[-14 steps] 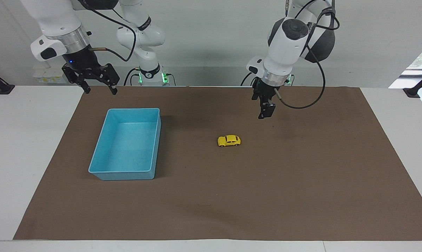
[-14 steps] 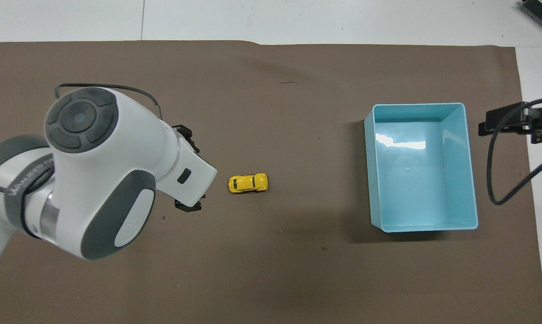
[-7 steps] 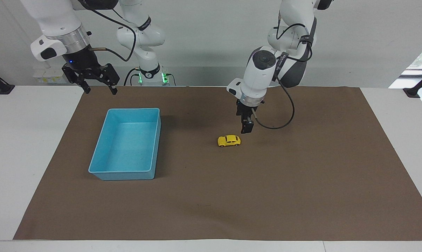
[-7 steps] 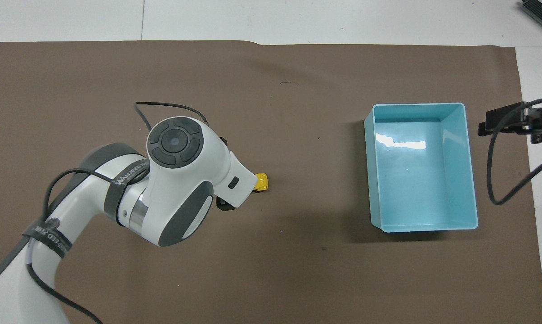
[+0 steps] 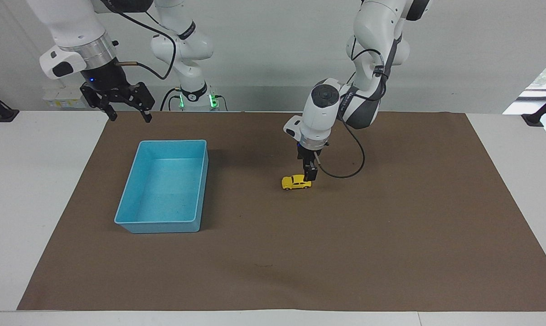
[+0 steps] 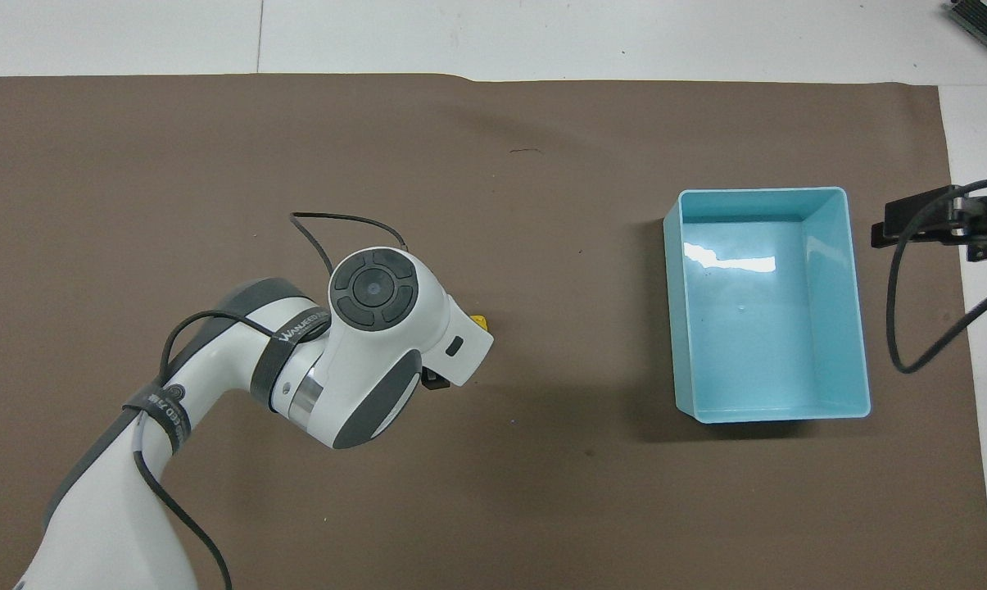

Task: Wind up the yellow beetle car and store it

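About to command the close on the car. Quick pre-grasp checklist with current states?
1. Toy car upright on its wheels on the brown mat: ok.
2. Left gripper down at the car's end toward the left arm: not yet, still coming down.
3. Jaws open for the grasp: ok.
4. Jaws straddling the car body rather than sitting beside it: cannot tell; the arm hides nearly all of the car from above.
5. Blue bin upright, nothing in it, toward the right arm's end: ok.
6. Right gripper waiting, open, raised over the mat's right-hand edge, apart from the bin: ok.
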### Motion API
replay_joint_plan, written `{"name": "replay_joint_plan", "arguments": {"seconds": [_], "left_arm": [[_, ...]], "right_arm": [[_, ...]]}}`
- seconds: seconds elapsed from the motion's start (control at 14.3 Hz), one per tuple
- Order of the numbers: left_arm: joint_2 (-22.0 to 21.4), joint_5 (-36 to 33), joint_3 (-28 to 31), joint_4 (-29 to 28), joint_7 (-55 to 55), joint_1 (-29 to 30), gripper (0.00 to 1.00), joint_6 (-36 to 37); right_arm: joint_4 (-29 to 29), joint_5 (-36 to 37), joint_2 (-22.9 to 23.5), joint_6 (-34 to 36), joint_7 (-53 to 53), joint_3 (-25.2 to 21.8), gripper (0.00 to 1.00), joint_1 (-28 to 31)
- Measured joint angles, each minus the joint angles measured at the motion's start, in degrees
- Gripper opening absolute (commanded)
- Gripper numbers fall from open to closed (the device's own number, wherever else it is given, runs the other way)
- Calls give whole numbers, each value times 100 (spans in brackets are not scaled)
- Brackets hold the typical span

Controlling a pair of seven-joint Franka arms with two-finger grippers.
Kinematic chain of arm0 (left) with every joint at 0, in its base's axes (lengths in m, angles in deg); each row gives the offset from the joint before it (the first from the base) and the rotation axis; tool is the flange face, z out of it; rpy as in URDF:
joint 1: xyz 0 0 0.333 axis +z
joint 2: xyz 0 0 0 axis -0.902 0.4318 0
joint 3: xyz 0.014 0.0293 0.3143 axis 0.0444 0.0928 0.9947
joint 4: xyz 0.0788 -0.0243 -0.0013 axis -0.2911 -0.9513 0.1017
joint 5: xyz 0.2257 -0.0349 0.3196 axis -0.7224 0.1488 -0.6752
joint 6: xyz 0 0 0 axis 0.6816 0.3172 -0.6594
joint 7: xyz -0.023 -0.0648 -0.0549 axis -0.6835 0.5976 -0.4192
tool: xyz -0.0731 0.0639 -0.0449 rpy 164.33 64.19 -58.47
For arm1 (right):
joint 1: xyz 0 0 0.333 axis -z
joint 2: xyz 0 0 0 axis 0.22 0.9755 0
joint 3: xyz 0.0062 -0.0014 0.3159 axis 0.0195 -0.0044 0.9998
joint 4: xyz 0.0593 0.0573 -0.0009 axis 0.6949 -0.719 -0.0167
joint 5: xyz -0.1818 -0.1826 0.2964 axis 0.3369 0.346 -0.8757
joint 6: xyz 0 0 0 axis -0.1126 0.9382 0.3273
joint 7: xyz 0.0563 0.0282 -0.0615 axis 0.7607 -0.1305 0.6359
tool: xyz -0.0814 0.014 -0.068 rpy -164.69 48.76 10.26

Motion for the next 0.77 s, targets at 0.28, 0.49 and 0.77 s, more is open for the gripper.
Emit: {"name": "replay_joint_plan", "arguments": {"seconds": [0.28, 0.49, 0.77], "left_arm": [[411, -721, -3, -14, -720, -161, 91, -287], [464, -756, -4, -8, -847, -209, 12, -305], [458, -924, 0, 20, -970, -273, 0, -308]], "right_arm": [[0, 0, 0, 0, 0, 0, 100, 0], [0, 0, 0, 0, 0, 0, 100, 0], [0, 0, 0, 0, 0, 0, 100, 0]]}}
